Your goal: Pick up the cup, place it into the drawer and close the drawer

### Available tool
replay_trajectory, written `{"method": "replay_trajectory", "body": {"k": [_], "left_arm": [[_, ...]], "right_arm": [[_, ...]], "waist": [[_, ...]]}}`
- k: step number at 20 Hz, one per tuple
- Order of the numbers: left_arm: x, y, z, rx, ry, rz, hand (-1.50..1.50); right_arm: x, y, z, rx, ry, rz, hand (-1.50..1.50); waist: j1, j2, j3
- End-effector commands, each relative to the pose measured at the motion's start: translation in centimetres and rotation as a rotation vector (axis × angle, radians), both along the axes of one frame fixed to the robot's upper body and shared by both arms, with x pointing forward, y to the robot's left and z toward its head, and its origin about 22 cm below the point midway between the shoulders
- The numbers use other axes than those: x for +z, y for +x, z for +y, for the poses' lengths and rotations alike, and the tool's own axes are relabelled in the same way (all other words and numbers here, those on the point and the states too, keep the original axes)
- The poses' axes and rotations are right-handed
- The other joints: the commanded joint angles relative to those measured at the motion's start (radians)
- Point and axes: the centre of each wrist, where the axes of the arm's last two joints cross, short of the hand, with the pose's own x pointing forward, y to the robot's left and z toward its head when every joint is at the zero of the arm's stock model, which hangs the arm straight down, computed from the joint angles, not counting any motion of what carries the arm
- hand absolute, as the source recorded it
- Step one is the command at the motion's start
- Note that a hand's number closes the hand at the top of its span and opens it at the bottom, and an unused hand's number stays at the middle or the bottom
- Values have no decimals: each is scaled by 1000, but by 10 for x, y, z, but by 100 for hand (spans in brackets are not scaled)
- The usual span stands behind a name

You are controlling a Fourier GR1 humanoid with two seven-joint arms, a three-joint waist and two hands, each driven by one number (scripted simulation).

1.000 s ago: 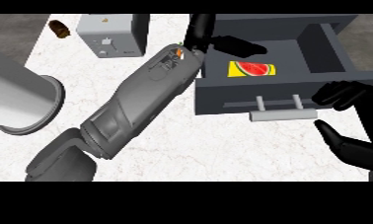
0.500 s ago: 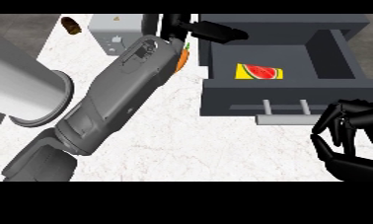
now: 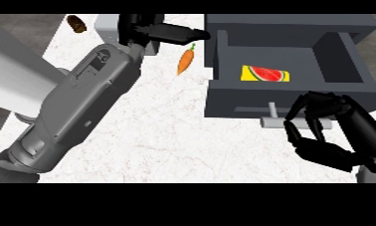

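Note:
A small brown object [image 3: 75, 23] lies on the counter at the far upper left. My left hand [image 3: 144, 27] is stretched to the back of the counter, right of the brown object and apart from it. It is open over a light grey box [image 3: 107, 23], with one digit pointing right. The dark grey drawer [image 3: 220, 60] stands open at the right, with a yellow item with a watermelon picture [image 3: 266, 74] inside. My right hand [image 3: 332, 131] has curled fingers just in front of the drawer and covers the right end of the handle [image 3: 272, 119]. I cannot see it gripping the handle.
An orange carrot [image 3: 186, 60] lies on the white counter between my left hand and the drawer. A big grey cylinder [image 3: 21, 83] stands at the left edge beside my left forearm [image 3: 81, 100].
My left hand has swung left, off the drawer's corner to the grey box. My right hand has curled from open and moved left to the drawer handle.

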Motion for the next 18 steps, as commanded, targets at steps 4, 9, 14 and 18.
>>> {"method": "replay_trajectory", "body": {"k": [4,9,14,18], "left_arm": [[-2,-26,49,-7,-21,15,-150],[-16,-38,93,13,-28,36,-150],[-44,-54,133,34,-39,32,-150],[-42,-55,142,53,-49,40,-150]], "right_arm": [[-24,28,25,-12,-268,-19,150],[-65,42,37,12,-503,-10,150],[-91,83,45,6,-599,-36,150],[-116,113,52,11,-594,-30,150]], "waist": [[25,-1,0],[32,3,0],[19,11,0],[5,13,1]]}}
